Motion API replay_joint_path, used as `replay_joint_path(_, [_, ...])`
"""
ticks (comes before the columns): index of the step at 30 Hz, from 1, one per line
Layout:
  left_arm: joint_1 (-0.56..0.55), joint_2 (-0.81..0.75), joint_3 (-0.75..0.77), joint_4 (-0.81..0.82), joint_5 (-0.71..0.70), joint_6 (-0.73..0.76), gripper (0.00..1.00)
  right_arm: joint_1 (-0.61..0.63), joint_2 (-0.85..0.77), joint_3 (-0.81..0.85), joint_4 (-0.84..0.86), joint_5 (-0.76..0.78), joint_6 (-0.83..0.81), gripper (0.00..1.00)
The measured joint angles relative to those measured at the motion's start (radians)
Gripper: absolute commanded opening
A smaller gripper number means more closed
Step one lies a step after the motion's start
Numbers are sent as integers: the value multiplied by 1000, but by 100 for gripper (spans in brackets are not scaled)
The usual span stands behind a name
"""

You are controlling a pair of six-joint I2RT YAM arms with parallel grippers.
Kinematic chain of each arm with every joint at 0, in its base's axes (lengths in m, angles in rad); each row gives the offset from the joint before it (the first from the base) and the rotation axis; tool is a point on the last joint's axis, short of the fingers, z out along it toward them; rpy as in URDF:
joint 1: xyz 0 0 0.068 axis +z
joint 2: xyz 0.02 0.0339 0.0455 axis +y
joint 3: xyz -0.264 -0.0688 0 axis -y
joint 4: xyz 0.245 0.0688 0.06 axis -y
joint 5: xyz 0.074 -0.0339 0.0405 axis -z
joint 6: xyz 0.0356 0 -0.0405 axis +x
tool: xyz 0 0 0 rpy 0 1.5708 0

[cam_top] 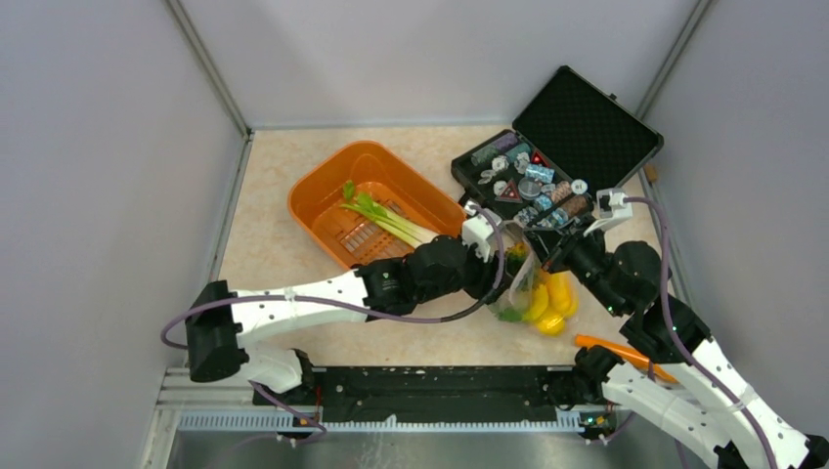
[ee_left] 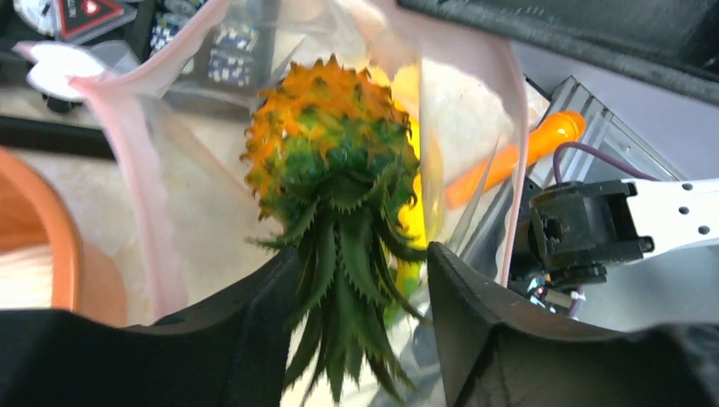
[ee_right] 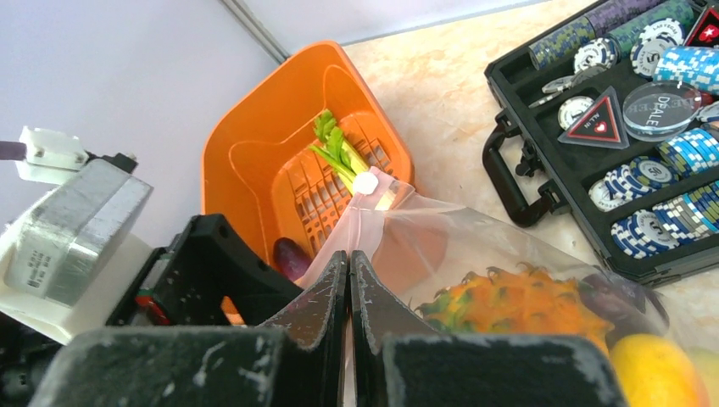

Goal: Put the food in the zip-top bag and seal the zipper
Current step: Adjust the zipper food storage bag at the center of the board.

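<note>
Left end effector (ee_left: 360, 254) — jaws apart, the pineapple (ee_left: 331, 136) crown between them and not visibly pinched; the fruit sits in the mouth of the zip-top bag (ee_left: 462, 102). Right end effector (ee_right: 350, 259) is clamped on the bag's rim, holding the mouth up. Yellow fruit (cam_top: 557, 293) is already inside the bag, which stands on the bench (cam_top: 274, 254). Left to do: leafy stalk (cam_top: 386, 217) and eggplant (ee_right: 290, 257) lie in the orange tub (cam_top: 318, 191) — zipper (ee_left: 144, 186) unsealed.
</note>
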Motion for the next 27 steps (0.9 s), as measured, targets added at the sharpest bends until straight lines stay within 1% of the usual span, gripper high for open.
replay_joint_path(1, [0,-13,0,-25,0,0,65,0,-1,0,-2,3,0,0])
replay_joint_path(4, [4,-72,2,-94,-3,9,87,0,-5,0,-5,18,0,0])
replay_joint_path(6, [6,-122,7,-121,-7,16,94,0,-6,0,-5,23,-1,0])
replay_joint_path(7, [7,-150,11,-135,-11,14,95,0,-5,0,-5,25,-1,0])
replay_joint_path(9, [9,-206,21,-153,-25,13,94,0,-6,0,-5,27,-1,0])
replay_joint_path(13, [11,-299,22,-164,-79,-14,90,0,-5,0,-3,27,0,0])
replay_joint_path(15, [11,-329,20,-183,-124,-51,88,0,-5,0,-2,27,3,0])
replay_joint_path(19, [12,-345,-13,-244,-192,-164,86,0,-5,0,0,27,7,0])
replay_joint_path(20, [13,-343,-29,-255,-194,-190,84,0,-4,0,1,26,7,0])
replay_joint_path(22, [13,-332,-64,-274,-194,-240,76,0,-3,0,2,26,7,0])
replay_joint_path(27, [13,-283,-111,-296,-187,-327,66,0,-2,0,3,24,7,0])
